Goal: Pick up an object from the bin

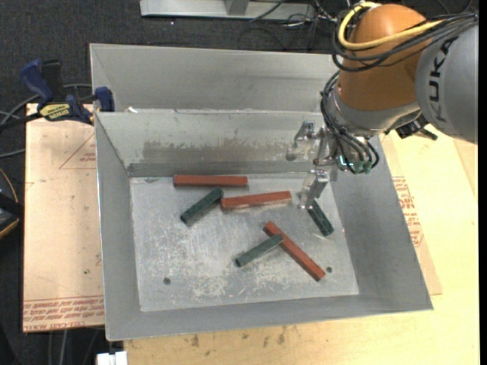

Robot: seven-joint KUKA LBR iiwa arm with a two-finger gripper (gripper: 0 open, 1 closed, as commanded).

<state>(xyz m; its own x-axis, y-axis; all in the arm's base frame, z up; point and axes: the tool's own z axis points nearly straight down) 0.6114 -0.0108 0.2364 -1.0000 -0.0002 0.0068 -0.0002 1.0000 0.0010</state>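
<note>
My gripper (310, 198) hangs low at the right side of the bin floor, near the back wall. Its tip is just above the upper end of a short dark green bar (320, 220) that lies slanted by the right wall. The right end of a reddish-brown bar (256, 200) lies just left of the tip. Nothing can be seen held in the gripper.
A second reddish-brown bar (210, 180) lies along the back wall and a green bar (202, 206) slants below it. In the middle, a green bar (259, 251) meets a diagonal reddish-brown bar (294, 251). The arm's orange cover and cables hang over the bin's right rear corner.
</note>
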